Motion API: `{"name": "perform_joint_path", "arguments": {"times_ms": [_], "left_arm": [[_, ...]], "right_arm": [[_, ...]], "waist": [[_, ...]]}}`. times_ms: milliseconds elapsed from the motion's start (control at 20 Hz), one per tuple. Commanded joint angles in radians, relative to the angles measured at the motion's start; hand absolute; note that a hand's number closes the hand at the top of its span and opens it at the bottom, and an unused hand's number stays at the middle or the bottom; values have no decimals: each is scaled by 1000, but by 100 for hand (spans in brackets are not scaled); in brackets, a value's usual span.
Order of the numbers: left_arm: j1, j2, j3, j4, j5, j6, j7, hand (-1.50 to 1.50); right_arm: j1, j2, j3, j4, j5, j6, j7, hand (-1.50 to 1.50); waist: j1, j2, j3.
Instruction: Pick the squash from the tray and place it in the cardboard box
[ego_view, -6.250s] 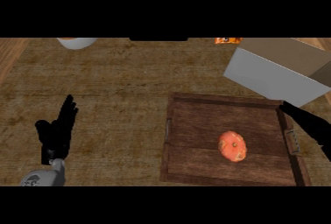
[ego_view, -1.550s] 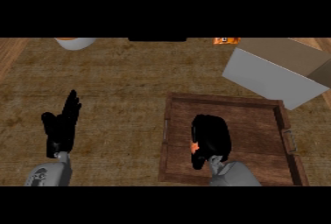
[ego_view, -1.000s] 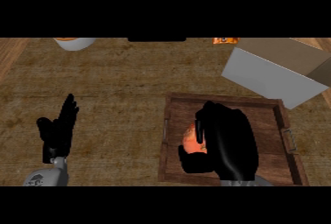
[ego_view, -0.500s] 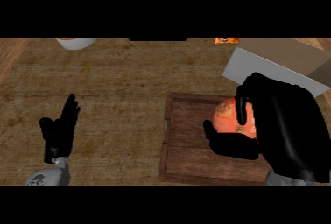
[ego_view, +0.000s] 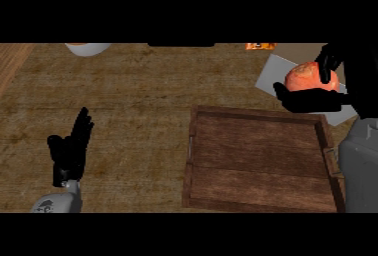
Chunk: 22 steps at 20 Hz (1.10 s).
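1. The right hand (ego_view: 314, 100) is curled round the squash (ego_view: 306, 80), thumb below and fingers over its right side. The orange top of the squash shows between them.
2. The squash is off the tray (ego_view: 258, 160) and held up over the box (ego_view: 277, 75), near that box's front edge as seen from above.
3. The tray's wooden floor shows bare, so the pick looks done; the step in hand is the carry and the placing.
4. The hand and forearm hide most of the box. Only some of its pale grey front shows at the left of the squash and below the hand, and some of its brown inside above the squash, so I cannot tell where the opening lies under the hand.
5. To do this well, I would bring the squash over the middle of the opening before lowering, not over the near wall.
6. Lower it inside the walls before the fingers uncurl, so it does not strike the rim and roll back toward the tray.
7. A round squash will likely roll once let go; a low release would limit that.
8. The left hand (ego_view: 70, 150) rests open, fingers up, at the lower left, well apart from the tray.
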<state>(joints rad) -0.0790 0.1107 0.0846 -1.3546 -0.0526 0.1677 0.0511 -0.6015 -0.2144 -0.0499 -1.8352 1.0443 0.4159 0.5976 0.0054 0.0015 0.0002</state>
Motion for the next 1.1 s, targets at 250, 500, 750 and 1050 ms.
{"name": "perform_joint_path", "arguments": {"times_ms": [250,500,750,1050], "left_arm": [[20,18,12,0,28,-48,-33,0],[-48,-3,5,51,0,-9,-11,0],[-70,-5,-2,32,-1,-7,29,0],[-66,6,7,39,10,-26,3,0]], "right_arm": [[-96,-126,-178,520,-46,-296,-325,150],[-143,-152,-212,755,-67,-409,-454,150],[-253,-158,-246,1064,-16,-557,-468,150],[-288,-168,-363,1265,-159,-571,-617,-150]], "waist": [[22,7,1],[9,5,0],[26,9,1],[32,13,2]]}}
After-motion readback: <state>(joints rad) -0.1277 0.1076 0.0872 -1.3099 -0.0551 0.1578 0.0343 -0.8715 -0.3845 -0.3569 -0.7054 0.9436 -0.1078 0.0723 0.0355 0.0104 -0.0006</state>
